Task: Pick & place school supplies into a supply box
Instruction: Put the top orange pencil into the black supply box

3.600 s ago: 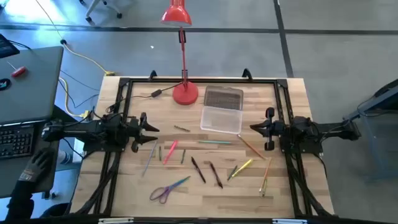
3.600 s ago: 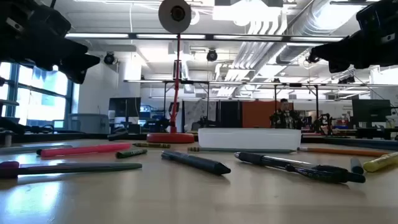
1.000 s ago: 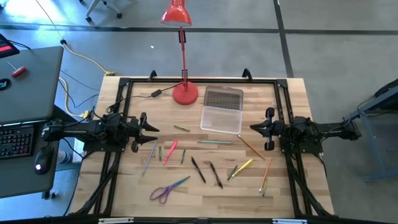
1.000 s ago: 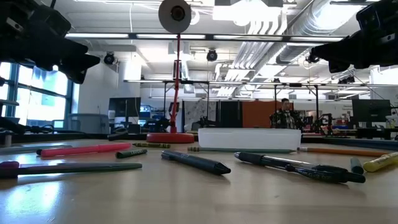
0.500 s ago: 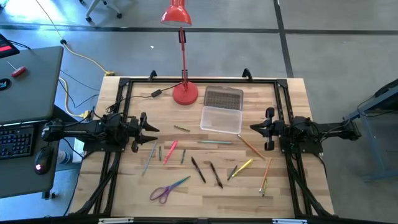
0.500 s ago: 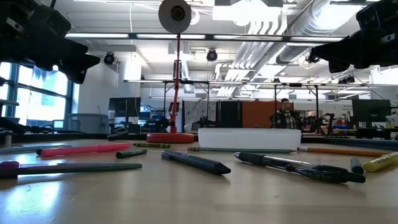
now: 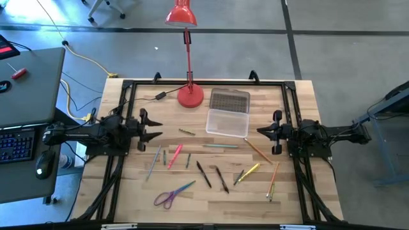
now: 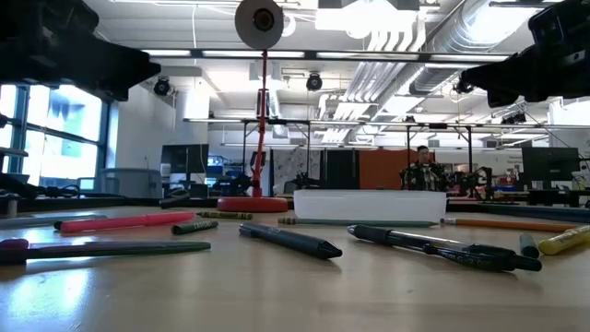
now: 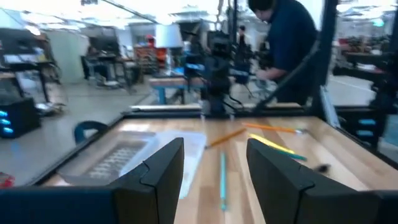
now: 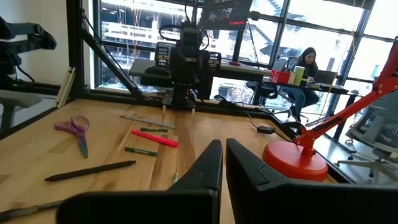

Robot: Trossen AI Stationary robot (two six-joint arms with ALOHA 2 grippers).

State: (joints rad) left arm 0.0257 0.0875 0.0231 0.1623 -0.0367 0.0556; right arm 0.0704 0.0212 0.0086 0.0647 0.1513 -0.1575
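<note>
Pens, pencils and markers lie loose on the wooden table: a pink marker (image 7: 175, 155), a teal pencil (image 7: 220, 146), two black pens (image 7: 203, 174), a yellow marker (image 7: 248, 171) and an orange pencil (image 7: 257, 151). Purple-handled scissors (image 7: 169, 195) lie toward the near edge. The clear supply box (image 7: 227, 121) sits open, its grey bumpy lid (image 7: 229, 100) lying flat behind it. My left gripper (image 7: 156, 128) hovers open over the table's left side, pointing at the box. My right gripper (image 7: 259, 131) hovers shut at the right, above the orange pencil's far end.
A red desk lamp stands with its round base (image 7: 190, 96) just left of the box lid, its cord running off to the left. A black frame (image 7: 204, 82) edges the table. Bare wood lies between the box and most of the scattered supplies. A person stands beyond the table (image 9: 286, 43).
My left gripper has shifted a little toward the table's far edge and has risen in the low view. The supplies, the box and the right arm have stayed put.
</note>
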